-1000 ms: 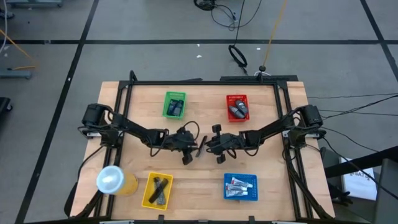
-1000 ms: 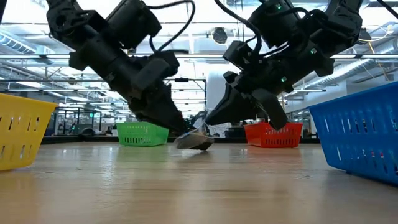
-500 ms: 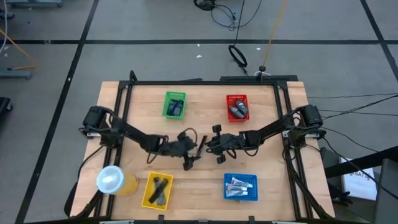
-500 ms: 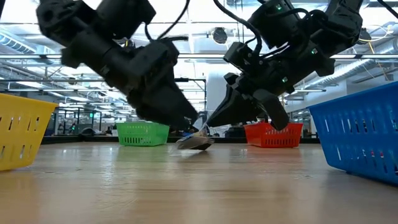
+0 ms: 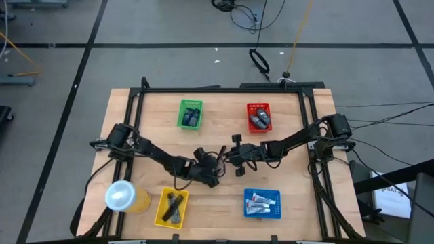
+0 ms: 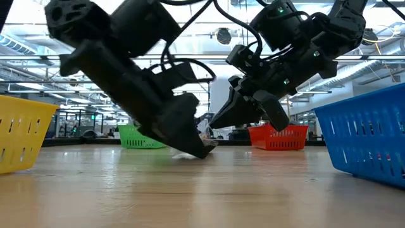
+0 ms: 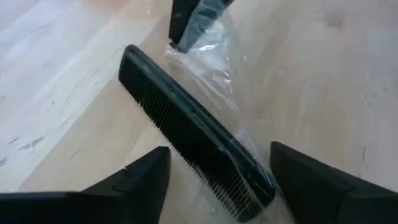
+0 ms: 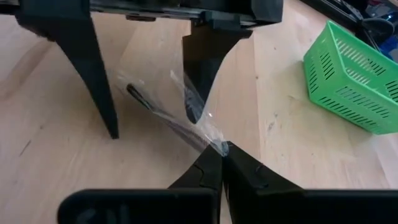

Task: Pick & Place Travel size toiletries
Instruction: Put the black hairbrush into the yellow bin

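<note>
Middle of the high view: a black comb [image 7: 193, 127] in a clear, crinkly bag [image 7: 214, 59], hanging tilted above the wooden table [image 5: 217, 196]. Pinched at one bag corner by the right gripper [image 8: 219, 152], fingers tight together, likely to keep the slippery bag from sliding. Straddled by the left gripper [image 7: 217, 171], fingers wide apart on either side, not yet touching, probably lining up a grab. Long, thin, many fine teeth. Yellow basket [image 5: 171, 208] at lower left, already holding dark pieces.
</note>
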### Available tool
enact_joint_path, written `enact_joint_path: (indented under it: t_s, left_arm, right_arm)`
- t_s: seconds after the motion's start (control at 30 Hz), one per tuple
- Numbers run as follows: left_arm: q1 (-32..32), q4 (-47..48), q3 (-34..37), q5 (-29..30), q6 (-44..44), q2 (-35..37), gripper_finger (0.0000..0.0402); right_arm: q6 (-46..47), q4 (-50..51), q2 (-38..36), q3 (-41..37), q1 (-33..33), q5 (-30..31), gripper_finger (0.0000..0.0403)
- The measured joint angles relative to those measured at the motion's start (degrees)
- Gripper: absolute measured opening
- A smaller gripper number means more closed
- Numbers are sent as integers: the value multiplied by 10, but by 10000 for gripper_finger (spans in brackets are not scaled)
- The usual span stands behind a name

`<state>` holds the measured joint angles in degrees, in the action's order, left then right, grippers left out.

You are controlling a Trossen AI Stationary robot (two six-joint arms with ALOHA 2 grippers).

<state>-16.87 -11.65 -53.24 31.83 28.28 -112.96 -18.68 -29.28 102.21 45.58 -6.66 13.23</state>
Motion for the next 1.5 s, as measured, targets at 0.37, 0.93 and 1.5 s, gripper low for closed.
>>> enact_joint_path:
  t_s: [0.37,0.93,1.5]
  left_arm:
    - [10,76,-20,13,51,2,89]
    - [-9,316,-27,-28,34,182,10]
    - [-177,902,-336,-438,84,247,6]
  right_arm:
    - [3,9,0,0,0,0,0]
    - [28,103,-177,-3,3,3,217]
    - [41,40,-317,-99,1,0,234]
